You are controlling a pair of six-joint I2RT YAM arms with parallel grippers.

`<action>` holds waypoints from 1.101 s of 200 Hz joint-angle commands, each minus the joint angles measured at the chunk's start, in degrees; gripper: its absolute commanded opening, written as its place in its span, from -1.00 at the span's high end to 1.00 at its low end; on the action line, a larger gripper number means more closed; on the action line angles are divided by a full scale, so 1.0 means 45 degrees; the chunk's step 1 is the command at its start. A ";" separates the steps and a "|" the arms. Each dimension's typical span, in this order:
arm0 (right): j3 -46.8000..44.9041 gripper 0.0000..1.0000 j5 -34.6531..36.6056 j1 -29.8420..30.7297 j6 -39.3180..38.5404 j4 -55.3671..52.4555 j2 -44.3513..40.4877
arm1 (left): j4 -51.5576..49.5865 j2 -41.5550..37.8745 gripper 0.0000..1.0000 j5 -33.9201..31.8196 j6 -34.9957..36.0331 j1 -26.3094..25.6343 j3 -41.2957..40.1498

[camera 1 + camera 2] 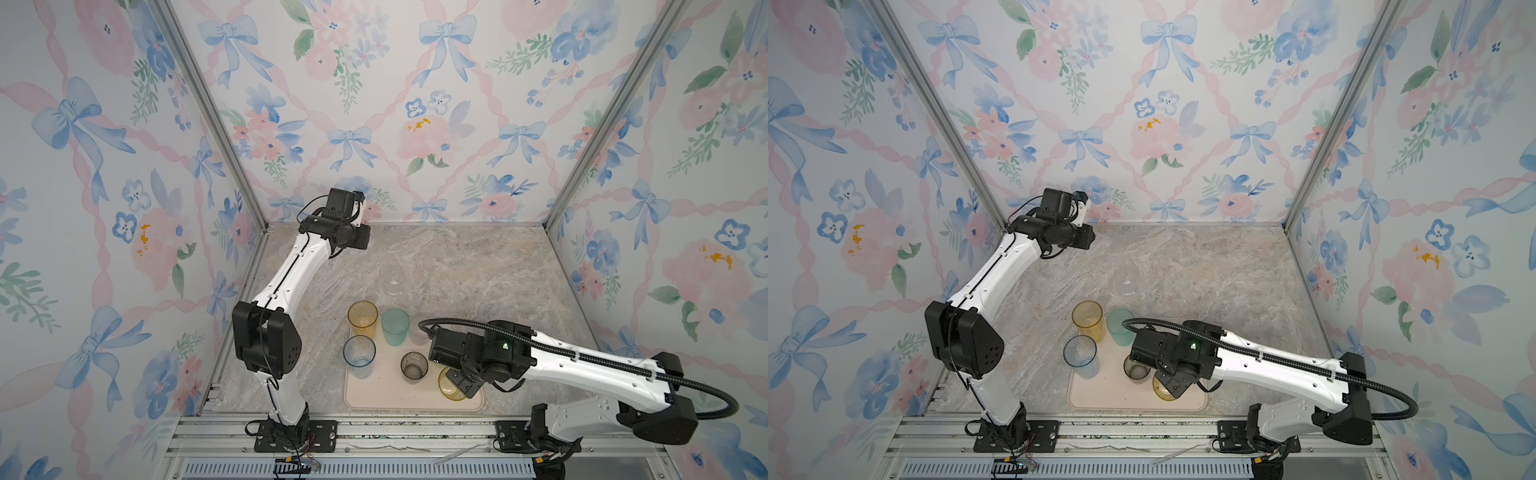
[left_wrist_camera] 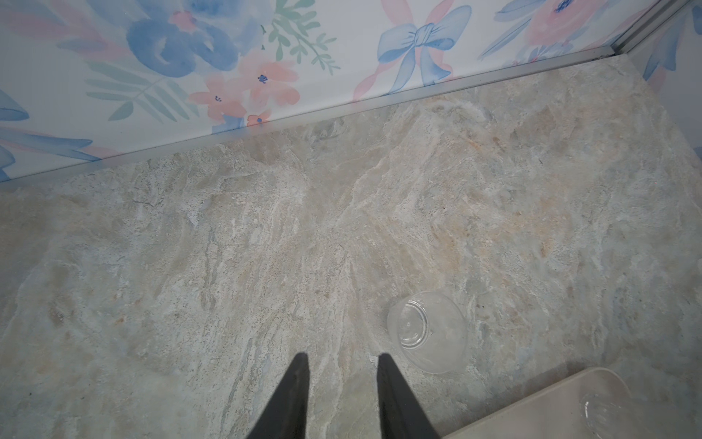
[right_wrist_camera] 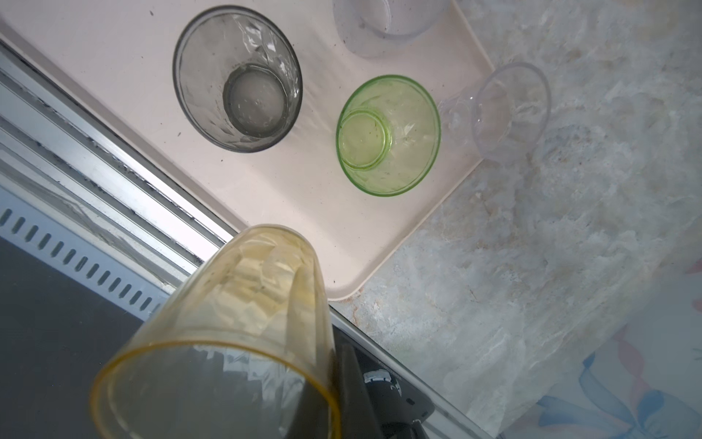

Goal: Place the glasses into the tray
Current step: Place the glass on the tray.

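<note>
As my right gripper point(image 1: 459, 384) is clamped on the wall of the short amber glass point(image 3: 228, 323), the count reads nine glasses, one tray point(image 1: 382, 395), two grippers. Upright, mouths up, on the tray: tall amber glass point(image 1: 363, 318), teal glass point(image 1: 395, 326) and pale blue glass point(image 1: 359, 355) along its far and left sides, grey glass point(image 1: 414, 365) mid-tray, frosted glass point(image 3: 387, 22) farther back, lime green glass point(image 3: 387, 133) near the right rim. Clear glass A point(image 3: 509, 110) sits at that right rim; can't tell if its base is on or off the tray. Clear glass B point(image 2: 427, 330) stands upright, alone on the table point(image 1: 457, 266), beyond the tray's far edge. Held glass: long axis tilted, mouth up toward my wrist, base pointing down at the tray's near right corner; can't tell if the base touches. Its wall lies between my two fingers. My left gripper point(image 2: 342, 355) is released, nothing between its fingers, above the table's far left corner. Clear glass B lies ahead of it and off to one side, apart.
</note>
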 commanded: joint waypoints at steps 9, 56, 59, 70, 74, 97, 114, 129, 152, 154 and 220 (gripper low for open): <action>-0.0764 0.99 -0.0183 0.0182 0.0715 0.0727 -0.0025 | -0.0241 -0.0057 0.32 0.0247 0.0361 0.0095 0.0061; -0.1674 0.98 -0.0464 -0.0073 0.0451 0.1717 0.0792 | -0.0249 -0.0310 0.32 0.0403 0.0520 0.0134 -0.0198; -0.1701 0.98 -0.0499 -0.0086 0.0424 0.1793 0.0841 | -0.0243 -0.0320 0.32 0.0418 0.0539 0.0134 -0.0230; -0.1780 0.99 -0.0580 -0.0174 0.0332 0.2042 0.1030 | -0.0237 -0.0373 0.32 0.0437 0.0555 0.0167 -0.0334; -0.1813 0.99 -0.0644 -0.0227 0.0288 0.2165 0.1080 | -0.0250 -0.0402 0.32 0.0442 0.0554 0.0157 -0.0373; -0.2047 0.98 -0.0828 -0.0506 0.0098 0.2694 0.1375 | -0.0249 -0.0522 0.32 0.0481 0.0613 0.0198 -0.0545; -0.2173 0.98 -0.0923 -0.0719 -0.0055 0.3046 0.1614 | -0.0231 -0.0641 0.32 0.0511 0.0682 0.0232 -0.0623; -0.2230 0.99 -0.1051 -0.0879 -0.0202 0.3333 0.1818 | -0.0237 -0.0702 0.32 0.0557 0.0718 0.0287 -0.0670; -0.2343 0.98 -0.1197 -0.1067 -0.0376 0.3595 0.2170 | -0.0275 -0.0794 0.32 0.0589 0.0811 0.0378 -0.0717; -0.2364 0.98 -0.1208 -0.1075 -0.0387 0.3621 0.2193 | -0.0281 -0.0801 0.32 0.0596 0.0824 0.0391 -0.0723; -0.2959 0.98 -0.1700 -0.1578 -0.0447 0.4404 0.2345 | -0.0362 -0.0901 0.31 0.0676 0.1011 0.0661 -0.0809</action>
